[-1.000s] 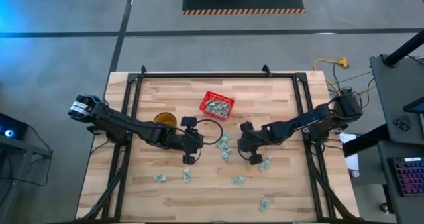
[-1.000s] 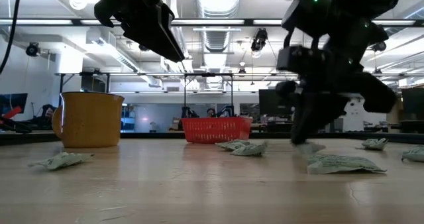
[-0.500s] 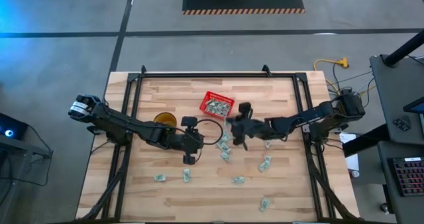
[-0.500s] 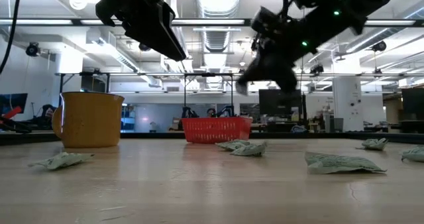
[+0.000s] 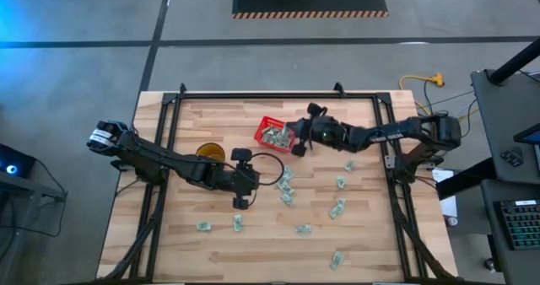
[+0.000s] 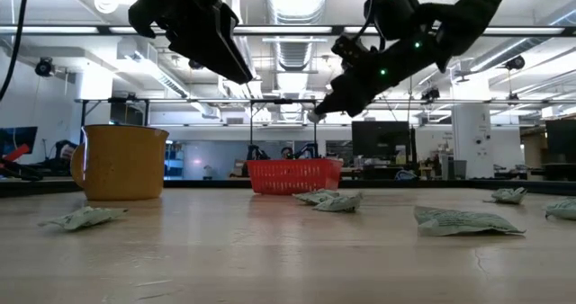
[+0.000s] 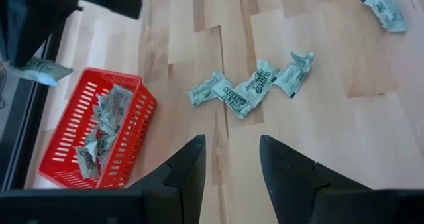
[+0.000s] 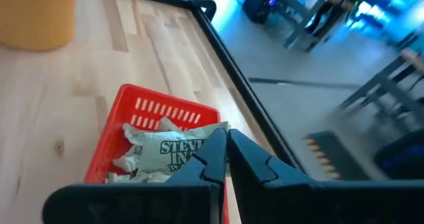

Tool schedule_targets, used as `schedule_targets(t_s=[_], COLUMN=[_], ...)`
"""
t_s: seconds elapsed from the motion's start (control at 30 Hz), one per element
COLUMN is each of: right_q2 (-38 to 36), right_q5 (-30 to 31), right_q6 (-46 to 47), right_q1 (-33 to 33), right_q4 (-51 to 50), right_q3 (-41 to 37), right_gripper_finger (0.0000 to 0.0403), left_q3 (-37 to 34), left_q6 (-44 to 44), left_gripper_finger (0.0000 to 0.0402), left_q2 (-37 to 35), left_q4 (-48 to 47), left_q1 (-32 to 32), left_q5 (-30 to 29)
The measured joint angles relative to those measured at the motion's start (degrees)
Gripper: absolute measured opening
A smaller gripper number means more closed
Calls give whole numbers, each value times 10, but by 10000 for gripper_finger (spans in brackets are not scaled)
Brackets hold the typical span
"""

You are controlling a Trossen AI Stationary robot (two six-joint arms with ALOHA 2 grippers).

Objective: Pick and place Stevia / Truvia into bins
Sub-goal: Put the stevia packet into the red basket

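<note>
The red basket (image 5: 277, 134) stands on the table's far middle with several Stevia sachets inside. More sachets lie flat nearer: a cluster (image 5: 287, 184) (image 7: 248, 91) and loose ones (image 5: 340, 207) (image 6: 468, 221). My right gripper (image 5: 297, 142) (image 8: 224, 138) hovers at the basket's right end (image 8: 152, 111), shut on one sachet (image 8: 165, 151) (image 7: 43, 68). My left gripper (image 5: 256, 180) (image 7: 232, 164) hangs open above the table, left of the cluster, with nothing between its fingers. My right gripper pinches one sachet by its end (image 8: 209, 139) between its two fingertips. The fingers come slanting down from the table's right. The sachet sticks out beyond the fingertips, lifted clear, above the basket's right end.
A yellow mug (image 5: 210, 153) (image 6: 121, 163) stands left of the basket, close to my left arm. A black frame rail (image 5: 261, 95) runs along the table's far edge behind the basket. Scattered sachets (image 5: 238, 223) (image 5: 337, 258) lie toward the near edge.
My right gripper has risen from the sachets near the table's middle and swung toward the far edge to the basket's right end, tipping from steeply downward to nearly level. It has stayed shut, and the sachet it holds has been lifted clear of the table.
</note>
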Motion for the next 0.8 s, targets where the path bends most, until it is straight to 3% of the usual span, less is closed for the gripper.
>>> schedule_targets(t_s=[0.17, 0.53, 0.7, 0.8], right_q2=[0, 0, 13, 36], right_q5=[-56, -62, -154, -160], right_q6=[40, 76, 94, 94], right_q1=[-31, -43, -60, -66], right_q4=[-26, -57, -56, -59], right_q3=[0, 0, 2, 9], right_gripper_finger=[9, 9, 9, 9], left_q3=[-2, -3, -4, -5], left_q6=[2, 4, 19, 19], left_gripper_finger=[126, 126, 126, 126], left_q2=[0, 0, 0, 0], left_q4=[4, 15, 28, 31], left_q1=[0, 0, 0, 0], left_q5=[0, 0, 0, 0])
